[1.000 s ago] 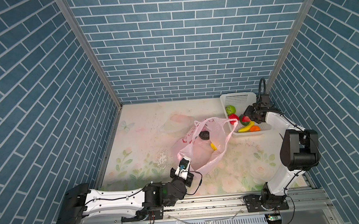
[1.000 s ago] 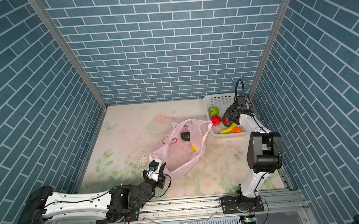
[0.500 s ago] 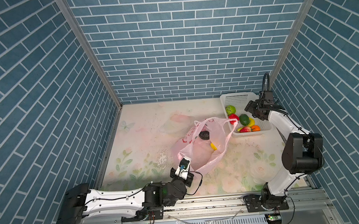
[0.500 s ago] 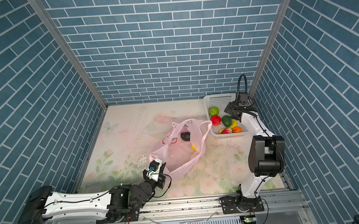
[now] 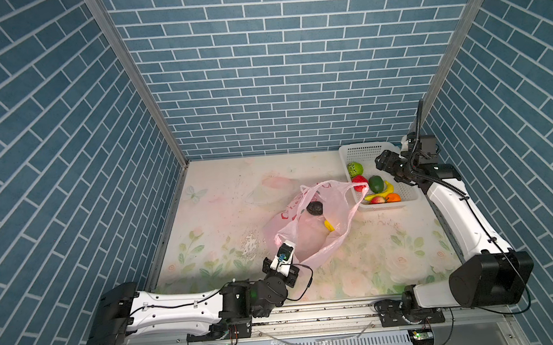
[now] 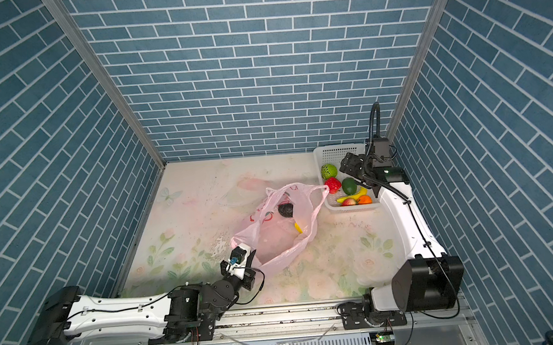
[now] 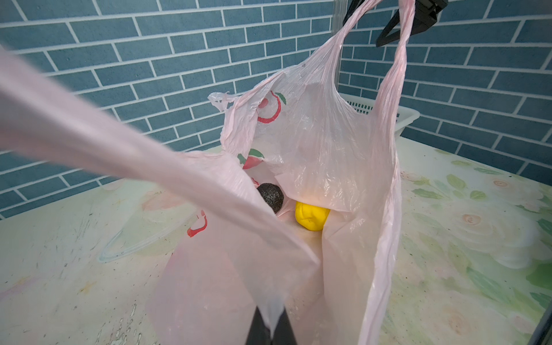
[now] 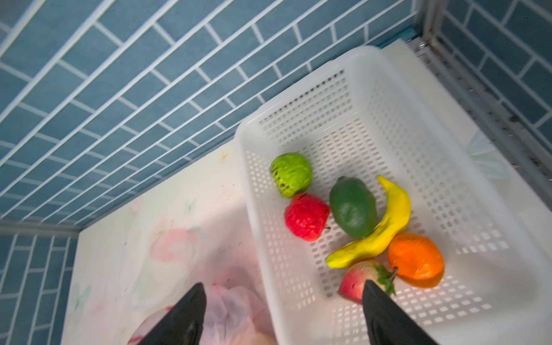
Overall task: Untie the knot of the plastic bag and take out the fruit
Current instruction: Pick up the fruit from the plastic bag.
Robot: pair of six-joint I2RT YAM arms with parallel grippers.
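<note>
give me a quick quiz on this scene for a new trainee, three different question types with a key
1. True or false: the left claw is shut on the plastic bag.
2. How many fruits lie in the white basket? A four, B six, C eight.
3. Name the two fruits inside the bag.
Key: 1 true; 2 B; 3 dark avocado and yellow fruit.
</note>
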